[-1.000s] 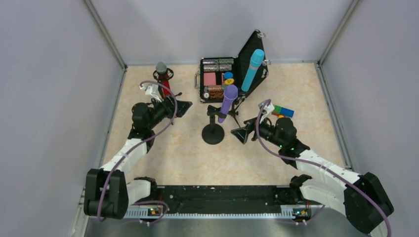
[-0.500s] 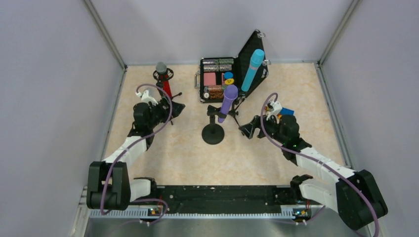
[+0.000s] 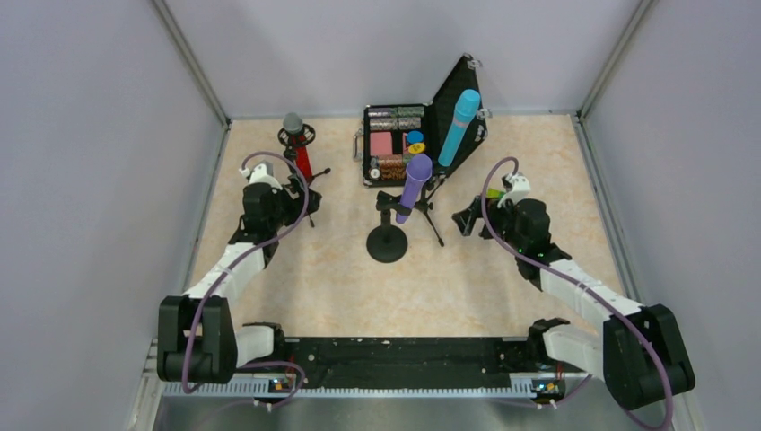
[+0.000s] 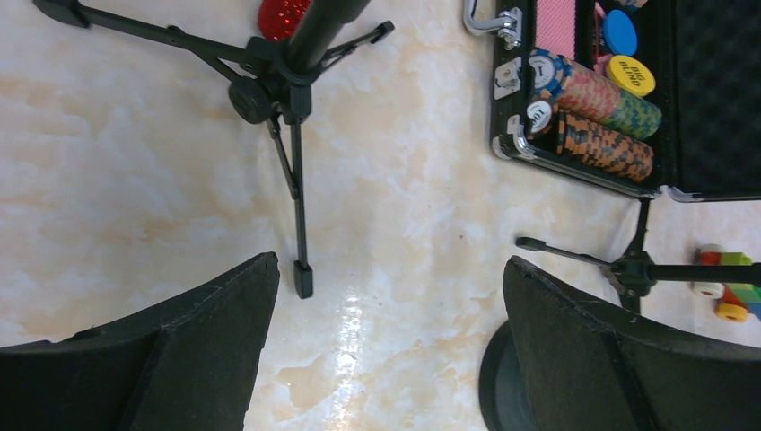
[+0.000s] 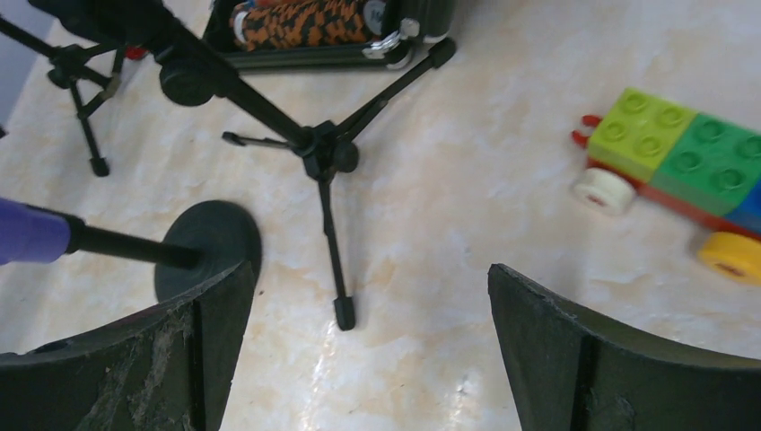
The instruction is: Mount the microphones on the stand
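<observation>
Apparently the attaching is done, since every mic sits in a stand. I judge the next move calls only for drawing both arms to the near edge without clipping a tripod leg.

The left end effector (image 4: 390, 265) is spread wide, empty and touching nothing. It hovers over the worktop (image 3: 341, 287) beside the red mic's tripod (image 4: 256, 99). The right end effector (image 5: 370, 269) is equally spread and empty, between another tripod (image 5: 328, 153) and the toy car (image 5: 682, 162).

Farther out, the red mic (image 3: 292, 123) stands by the far-left corner. The purple mic (image 3: 413, 187) tilts on the round-base stand (image 3: 387, 243) mid-worktop. The blue mic (image 3: 459, 126) leans near the far edge, beside the open case (image 3: 447, 99).
</observation>
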Motion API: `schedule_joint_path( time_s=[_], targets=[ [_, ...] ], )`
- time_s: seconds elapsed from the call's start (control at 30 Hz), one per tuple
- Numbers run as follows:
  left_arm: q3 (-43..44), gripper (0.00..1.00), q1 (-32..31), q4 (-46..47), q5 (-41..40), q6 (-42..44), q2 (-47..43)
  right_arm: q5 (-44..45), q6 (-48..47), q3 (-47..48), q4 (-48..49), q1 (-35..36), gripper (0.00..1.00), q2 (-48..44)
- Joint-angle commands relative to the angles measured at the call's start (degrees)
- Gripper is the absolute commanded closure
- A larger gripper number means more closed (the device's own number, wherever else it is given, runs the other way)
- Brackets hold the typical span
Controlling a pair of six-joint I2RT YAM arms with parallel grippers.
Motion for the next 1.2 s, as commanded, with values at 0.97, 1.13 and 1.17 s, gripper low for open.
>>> schedule_joint_path(
  time_s=[0.97, 1.13, 1.17],
  targets=[
    [-16.72, 0.01, 0.15, 34.45, -12.09, 30.99, -2.14, 29.93, -24.61, -20.79, 43.37, -0.41, 0.01, -0.44],
    [-18.15, 0.01, 0.14, 42.13, -12.30, 33.28, 2.95, 30.77, -24.36, -18.53, 45.52, -0.40, 0.01, 5.37],
    [-17.97, 0.01, 0.09, 41.75, -12.26, 33.70, 2.94, 30.67, -24.33, -17.25, 43.97, -0.39, 0.01, 5.93]
  ],
)
